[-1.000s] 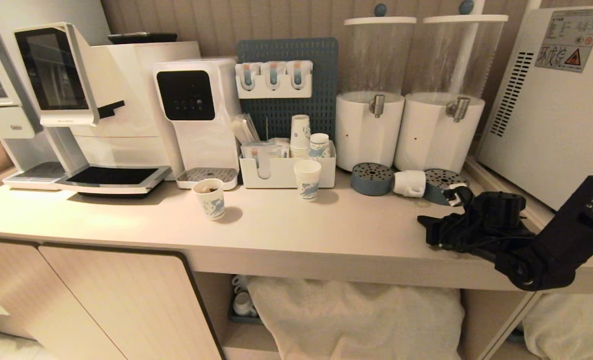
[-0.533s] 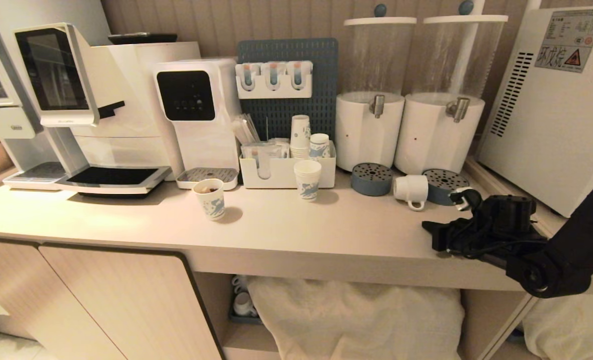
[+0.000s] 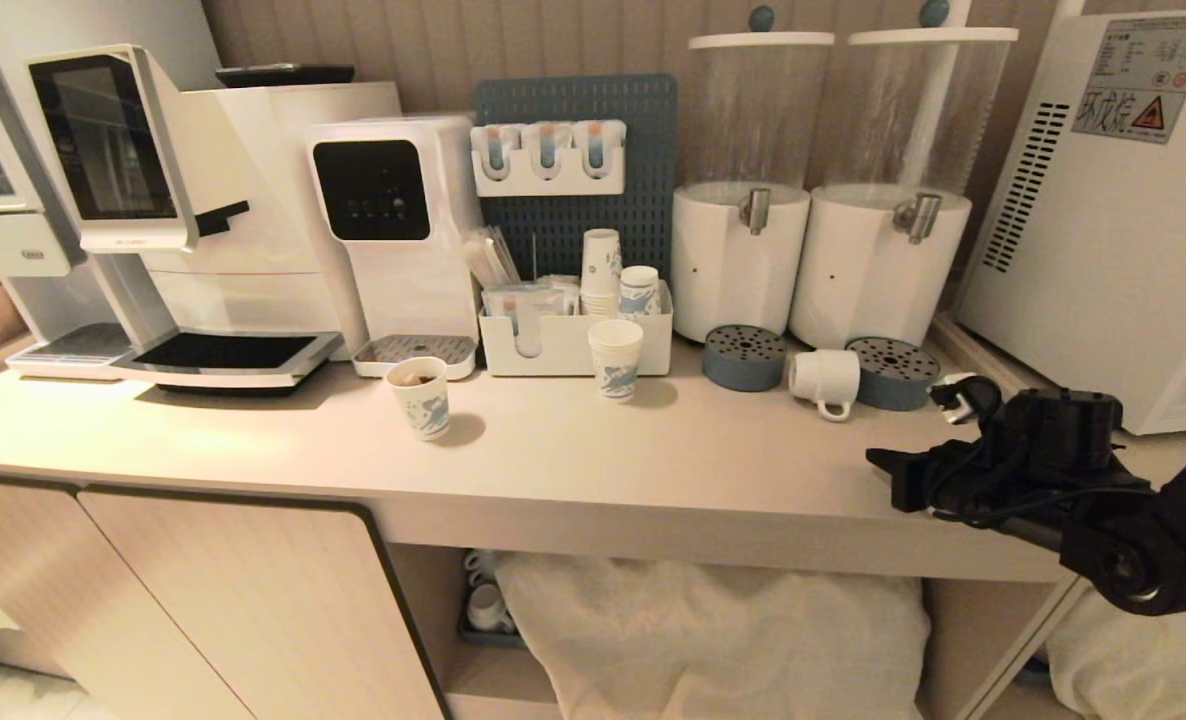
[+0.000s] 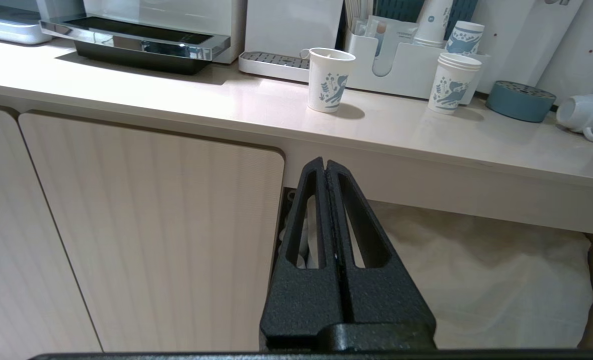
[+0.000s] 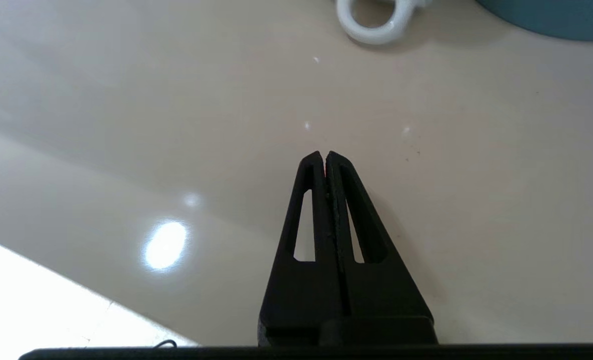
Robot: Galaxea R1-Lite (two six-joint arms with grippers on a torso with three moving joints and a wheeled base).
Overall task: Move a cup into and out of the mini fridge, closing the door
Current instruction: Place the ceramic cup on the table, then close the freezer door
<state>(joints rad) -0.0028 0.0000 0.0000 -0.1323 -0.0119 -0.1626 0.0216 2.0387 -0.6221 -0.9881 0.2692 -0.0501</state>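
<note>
Head view: cup (image 3: 825, 378) lies on its side on the counter (image 3: 553, 450), betw two blue drip discs (image 3: 744, 357) under the white dispensers (image 3: 738, 262). Long axis runs roughly L-R across the counter, handle on the near side toward the counter's front edge; can't tell from here which end is the mouth. Mini fridge (image 3: 1103, 220) at far right, side vents + warning sticker showing; door front not readable from here. Right gripper (image 3: 893, 468) sits over the counter's right front corner, near the cup but apart, nothing in it. Right arm comes in from the lower right. Paper cups (image 3: 419, 398) further left w/ open counter betw them and the cup; coffee machine (image 3: 183, 220) at far left. Left arm not in this view.

Left wrist view: only view showing left gripper (image 4: 325, 165), fingers pressed together, empty, hanging below counter height in front of the cabinet door (image 4: 146, 240). Cup at far edge of frame, mouth end facing left, handle loop toward the counter's front. Front lip of counter runs across, white cloth (image 4: 476, 280) in the open bay beneath.

Right wrist view: close look the others don't give. Right gripper fingers fully closed, tip over bare counter, holding nothing. Just the cup's handle loop (image 5: 374, 22) and a sliver of a blue disc visible ahead, clear gap betw tip and handle. Counter edge cuts across one corner.
</note>
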